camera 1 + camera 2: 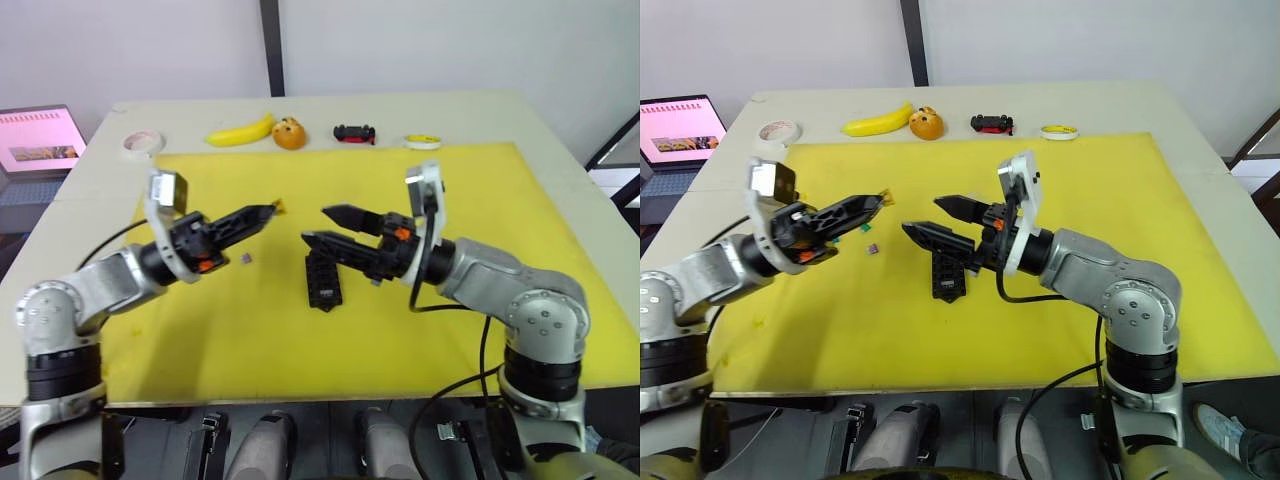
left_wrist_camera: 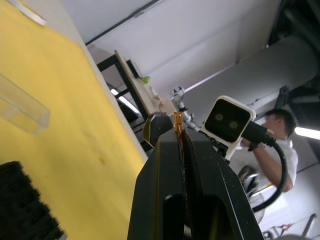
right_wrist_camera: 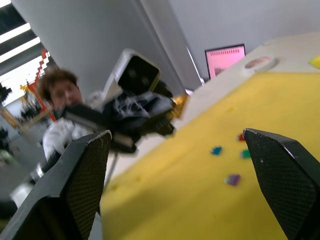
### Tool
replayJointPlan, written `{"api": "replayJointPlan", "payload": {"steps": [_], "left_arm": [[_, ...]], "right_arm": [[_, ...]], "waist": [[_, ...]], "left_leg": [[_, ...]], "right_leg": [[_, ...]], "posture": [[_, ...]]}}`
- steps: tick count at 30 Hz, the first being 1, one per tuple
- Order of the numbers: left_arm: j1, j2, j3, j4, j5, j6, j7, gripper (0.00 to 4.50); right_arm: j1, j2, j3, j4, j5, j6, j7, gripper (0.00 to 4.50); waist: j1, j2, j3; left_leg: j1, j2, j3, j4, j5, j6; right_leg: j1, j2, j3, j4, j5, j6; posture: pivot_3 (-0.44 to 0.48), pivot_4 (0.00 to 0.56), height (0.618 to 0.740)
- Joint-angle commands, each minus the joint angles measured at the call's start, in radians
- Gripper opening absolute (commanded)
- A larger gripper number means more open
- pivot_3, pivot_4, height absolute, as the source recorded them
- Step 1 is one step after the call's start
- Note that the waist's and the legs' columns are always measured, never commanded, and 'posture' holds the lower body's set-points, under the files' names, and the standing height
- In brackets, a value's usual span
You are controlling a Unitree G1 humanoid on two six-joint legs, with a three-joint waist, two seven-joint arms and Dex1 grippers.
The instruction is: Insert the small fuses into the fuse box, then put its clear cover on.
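Over the middle of the yellow mat [image 1: 450,330] that covers most of the desk [image 1: 560,150], the head views show both arms raised and facing each other above the fuse box [image 1: 323,282], which lies flat near the mat's centre. The left gripper [image 1: 268,211] is pinched tight on an orange-brown fuse [image 1: 278,206] at its very tips, probably held that far out so the other gripper can take the fuse. The right gripper [image 1: 325,226] hangs spread wide and empty well above the mat, pointing toward the left gripper, seemingly ready to take the fuse from it. A purple fuse [image 1: 247,259] lies loose on the mat between the left gripper and the box; a banana [image 1: 241,131], an orange [image 1: 289,133] and a toy car [image 1: 355,133] sit along the desk's far edge, out of the work. In the left wrist view the closed fingers [image 2: 170,165] grip the fuse upright, and the clear cover [image 2: 22,107] lies on the mat beyond a corner of the box, set aside for last. In the right wrist view the fingers [image 3: 75,175] stand far apart, with blue [image 3: 216,150], green [image 3: 245,153] and purple fuses scattered on the mat; a person sits beyond the desk.
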Motion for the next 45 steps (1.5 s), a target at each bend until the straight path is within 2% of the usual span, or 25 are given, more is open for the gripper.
{"api": "replayJointPlan", "payload": {"steps": [1,7,10,12,19,21,23,34,45], "left_arm": [[-0.002,-0.022,-0.019,-0.044,-0.038,-0.057,0.022,0.08],[-0.01,-0.047,-0.036,-0.056,-0.038,-0.078,0.029,0.08],[-0.005,-0.049,-0.042,-0.063,-0.038,-0.082,0.028,0.0],[-0.003,-0.053,-0.043,-0.067,-0.038,-0.085,0.027,0.0],[0.013,-0.039,-0.042,-0.068,-0.038,-0.091,0.02,0.0],[0.019,-0.033,-0.038,-0.07,-0.038,-0.089,0.011,0.0],[0.024,-0.027,-0.037,-0.069,-0.038,-0.089,0.002,0.0],[0.057,0.016,-0.049,-0.039,-0.025,-0.082,-0.078,0.0],[0.106,0.009,-0.056,0.003,0.091,-0.058,-0.228,0.0]], "right_arm": [[-0.024,0.047,-0.035,0.019,0.138,-0.033,-0.163,4.5],[-0.019,0.032,-0.008,0.02,0.231,-0.052,-0.262,4.5],[-0.015,0.021,0.005,0.024,0.265,-0.058,-0.295,3.63],[-0.012,0.008,0.019,0.024,0.28,-0.062,-0.309,2.78],[-0.007,-0.014,0.04,0.023,0.31,-0.103,-0.339,2.78],[-0.004,-0.022,0.046,0.021,0.317,-0.112,-0.35,2.26],[0.002,-0.035,0.055,0.018,0.327,-0.113,-0.352,1.52],[0.022,-0.077,0.092,0.003,0.351,-0.139,-0.336,1.52],[0.021,-0.1,0.118,-0.002,0.361,-0.157,-0.324,1.52]], "waist": [[0.0,0.0,0.0],[0.0,0.0,0.0],[-0.002,0.0,0.0],[-0.002,0.0,0.0],[-0.001,0.0,0.0],[-0.002,0.0,0.0],[-0.002,0.0,0.0],[-0.002,0.0,0.0],[-0.003,0.0,0.0]], "left_leg": [[0.0,0.0,0.0,0.0,0.0,0.0],[0.0,0.0,0.0,0.0,0.0,0.0],[0.0,0.0,0.001,0.0,0.0,0.0],[0.0,0.0,0.001,0.0,0.0,0.0],[0.0,0.0,0.001,0.0,0.0,0.001],[0.0,0.0,0.001,0.0,0.0,0.001],[0.0,0.0,0.001,0.0,0.0,0.001],[0.0,0.0,0.001,0.0,-0.002,0.004],[0.0,0.0,0.001,0.0,-0.002,0.005]], "right_leg": [[0.0,0.0,0.0,0.0,0.0,0.0],[0.0,0.002,-0.001,0.0,0.0,0.0],[0.0,0.002,-0.001,0.0,0.0,0.0],[0.0,0.002,-0.001,0.0,0.0,0.0],[0.0,0.003,-0.002,0.0,0.0,0.0],[0.0,0.003,-0.002,0.0,0.0,0.0],[0.0,0.003,-0.001,0.0,0.0,0.0],[0.0,0.003,-0.001,0.0,0.0,0.0],[0.0,0.003,-0.001,0.0,0.0,0.0]], "posture": [[0.0,0.15,0.74],[0.0,0.15,0.74],[0.0,0.15,0.74],[0.0,0.15,0.74],[0.0,0.15,0.74],[0.0,0.15,0.74],[0.0,0.15,0.74],[0.0,0.15,0.74],[0.0,0.15,0.74]]}}
